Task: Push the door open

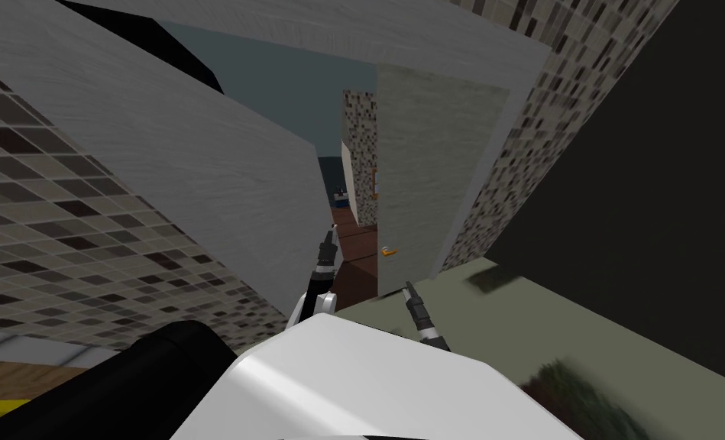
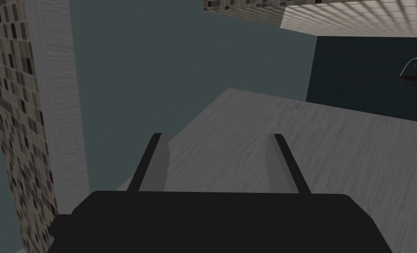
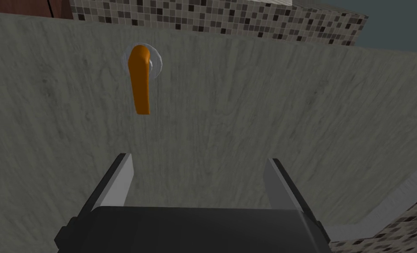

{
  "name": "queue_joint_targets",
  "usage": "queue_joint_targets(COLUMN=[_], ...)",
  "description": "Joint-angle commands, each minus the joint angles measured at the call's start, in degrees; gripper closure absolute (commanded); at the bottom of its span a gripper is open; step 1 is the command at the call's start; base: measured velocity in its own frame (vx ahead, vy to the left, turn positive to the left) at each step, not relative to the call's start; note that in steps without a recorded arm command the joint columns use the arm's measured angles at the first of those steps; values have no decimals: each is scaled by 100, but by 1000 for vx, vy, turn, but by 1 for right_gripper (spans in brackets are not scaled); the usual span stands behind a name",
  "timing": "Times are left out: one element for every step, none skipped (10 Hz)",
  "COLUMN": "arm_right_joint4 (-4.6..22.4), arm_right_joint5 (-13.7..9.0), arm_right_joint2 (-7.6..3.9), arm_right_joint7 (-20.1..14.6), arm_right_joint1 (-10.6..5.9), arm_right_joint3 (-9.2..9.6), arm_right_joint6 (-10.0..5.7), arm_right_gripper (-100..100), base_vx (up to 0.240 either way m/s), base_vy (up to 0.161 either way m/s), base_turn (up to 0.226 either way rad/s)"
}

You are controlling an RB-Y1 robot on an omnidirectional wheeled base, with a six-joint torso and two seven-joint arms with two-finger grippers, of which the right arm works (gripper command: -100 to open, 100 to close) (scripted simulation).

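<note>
- Your right end effector is released: its two fingers stand apart, hold nothing, and point straight at the door.
- The door is the grey-green grained panel just ahead of you. Its orange lever handle sits beyond the fingertips and off towards one finger's side.
- In the head view a gap shows beside the door's handle edge, with brown floor beyond it. The door looks already off its latch, so you should not need to turn the lever.
- Press on the bare face near the handle edge, where leverage is probably best, not towards the far side.
- Stay off the lever itself, because a blade-like finger could catch under it and twist as the door swings.
- I cannot tell whether the fingertips touch the panel yet, so close in slowly and then push steadily.
- Follow the door's arc rather than driving straight ahead, or the fingertips may skid across the panel.
- Your left end effector is also released and empty, and it hangs beside a pale grey grained panel at the gap. Hold it off that edge while you advance.
</note>
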Motion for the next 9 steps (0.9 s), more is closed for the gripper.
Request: queue_joint_targets(arm_right_joint4=[175,254,328,475,617,734,909,1032,1072], arm_right_joint5=[50,74,96,141,184,219,272,309,321], arm_right_joint2=[-22,-24,-26,-30,-33,-36,-39,-41,-42], arm_right_joint7=[-42,-50,-59,-76,-92,-105,-125,-139,-144], arm_right_joint1=[-33,-44,-54,-73,-93,-108,-132,-148,-154], arm_right_joint3=[49,73,96,141,185,222,276,314,326], arm_right_joint6=[-51,-77,-102,-152,-199,-239,-298,-339,-352], arm_right_gripper=[-100,-100,-100,-100,-100,-100,-100,-100,-100], base_vx=[159,114,98,120,183,202,238,275,190], base_vy=[-62,-48,-44,-49,-68,-91,-88,-66,-37], base_turn=[11,6,4,6,9,7,13,12,7])
